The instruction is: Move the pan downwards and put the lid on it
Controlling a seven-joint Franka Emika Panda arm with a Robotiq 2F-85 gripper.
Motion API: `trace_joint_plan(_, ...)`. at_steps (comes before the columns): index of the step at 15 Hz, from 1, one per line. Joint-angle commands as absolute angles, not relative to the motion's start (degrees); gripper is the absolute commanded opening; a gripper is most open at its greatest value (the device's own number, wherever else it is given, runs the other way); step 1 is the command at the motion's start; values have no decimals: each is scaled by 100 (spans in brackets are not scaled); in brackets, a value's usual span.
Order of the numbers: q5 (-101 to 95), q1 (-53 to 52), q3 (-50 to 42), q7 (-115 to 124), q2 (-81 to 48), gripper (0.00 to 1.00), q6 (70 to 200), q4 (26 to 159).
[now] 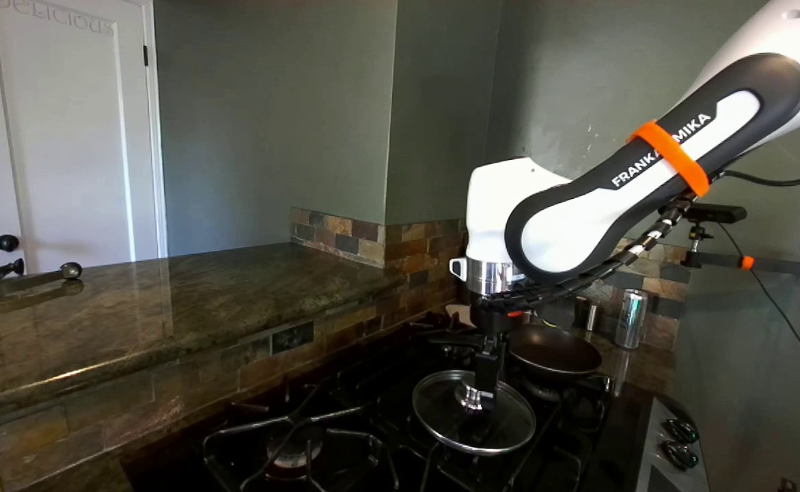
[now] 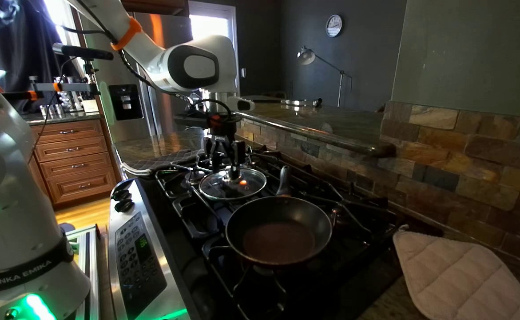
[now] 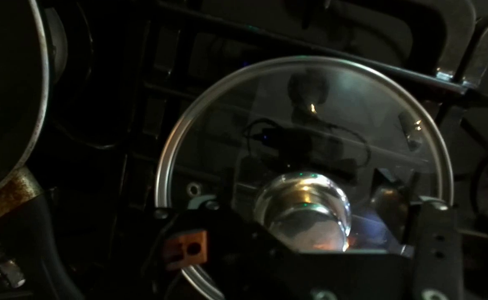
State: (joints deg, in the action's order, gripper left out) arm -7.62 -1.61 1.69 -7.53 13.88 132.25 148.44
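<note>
Black, the pan (image 2: 279,238) pointed its handle (image 2: 284,180) up-frame in an exterior view. The end effector (image 2: 228,167), jaws parted, hung over the lid (image 2: 229,188).

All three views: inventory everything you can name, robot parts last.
Pan: one, dark, on stove
Lid: one, clear, under gripper
Stove: one, black and silver, under pan
Ledge: one, brownish, alongside stove
Tiles: many, mostly brown, around ledge
Pads: two, beige and grey, by stove
Canisters: at least two, silver, beyond pan
Clock: one, pale, background
Lamp: one, silver, background
Fridge: one, silver, behind arm
Drawers: four, brown, beside fridge
Panelled door: one, white, beyond ledge
Cameras: two, black, near arm
Arm: one, white and black, over stove
Gripper: one, black, open over lid
</note>
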Motion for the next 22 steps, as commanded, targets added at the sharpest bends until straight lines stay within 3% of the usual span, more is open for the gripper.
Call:
trace_joint_plan(1,-846,-180,196,-691,1361,100,13282,14828)
trace_joint_plan(11,-863,-185,219,-664,1281,98,13626,14809)
trace_joint_plan(12,-859,-187,219,-674,1263,90,13628,14801)
trace_joint_plan(13,-850,-192,218,-691,1245,73,13630,14796)
trace_joint_plan(15,-864,-187,224,-676,1211,62,13646,14792)
trace_joint_plan(20,-892,-177,227,-670,1176,23,13660,14793)
trace_joint_plan(22,-901,-176,227,-674,1179,14,13667,14787)
